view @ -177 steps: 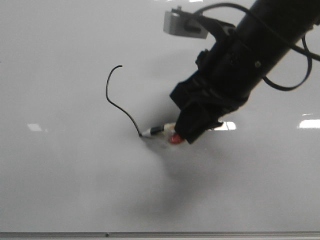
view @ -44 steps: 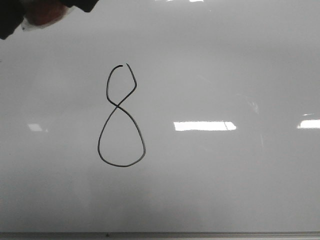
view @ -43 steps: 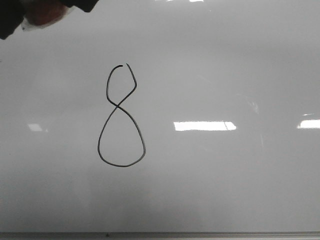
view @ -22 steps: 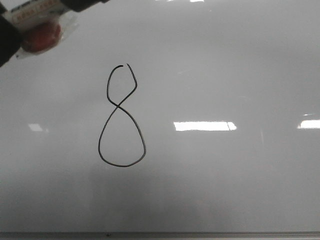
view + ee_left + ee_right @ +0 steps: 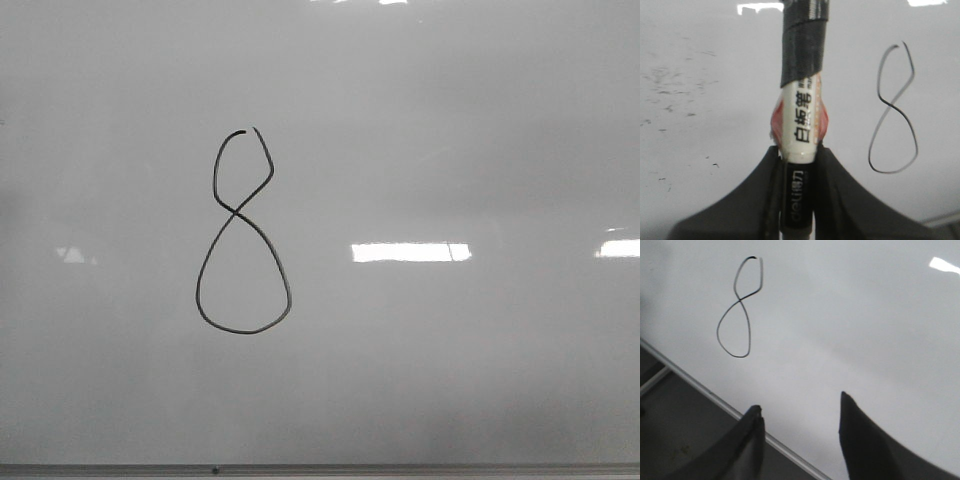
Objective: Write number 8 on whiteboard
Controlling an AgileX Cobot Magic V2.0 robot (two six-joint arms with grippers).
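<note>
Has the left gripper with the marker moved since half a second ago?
Yes. It was at the front view's top left corner, above and left of the number 8; now it is out of that view.

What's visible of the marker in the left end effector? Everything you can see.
The marker shows only in the left wrist view. It has a white barrel printed with black Chinese characters; its lower section is black with pale lettering, and dark tape wraps the far end, hiding the tip. Something red bulges at both sides of the barrel. The left end effector is shut on it, black fingers pressing either side. It points out over the whiteboard, with the number 8 off to one side, apart from it.
</note>
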